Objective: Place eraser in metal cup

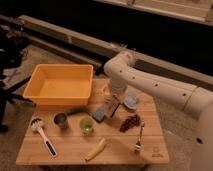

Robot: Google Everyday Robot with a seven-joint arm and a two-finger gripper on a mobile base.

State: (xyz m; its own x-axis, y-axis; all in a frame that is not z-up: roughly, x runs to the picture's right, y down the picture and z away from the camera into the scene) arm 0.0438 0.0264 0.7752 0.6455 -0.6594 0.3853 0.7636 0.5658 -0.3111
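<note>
The metal cup (61, 120) stands upright on the wooden table (120, 150), left of the light green cup (86, 125). My gripper (112, 107) hangs down from the white arm (150, 87) at the table's middle, just right of the blue-grey sponge (99, 114). A tan block with dark sides, the eraser (111, 104), shows right at the gripper's tip. Whether it rests on the table or is lifted cannot be told. The metal cup is two to three hands' widths to the gripper's left and nearer the front.
A yellow bin (60, 85) fills the table's back left. A white-and-orange cup (106, 90) and a pale bowl (131, 102) stand behind the gripper. A dark cluster (130, 122), a fork (139, 138), a pale yellow wedge (96, 149) and a brush (42, 133) lie in front.
</note>
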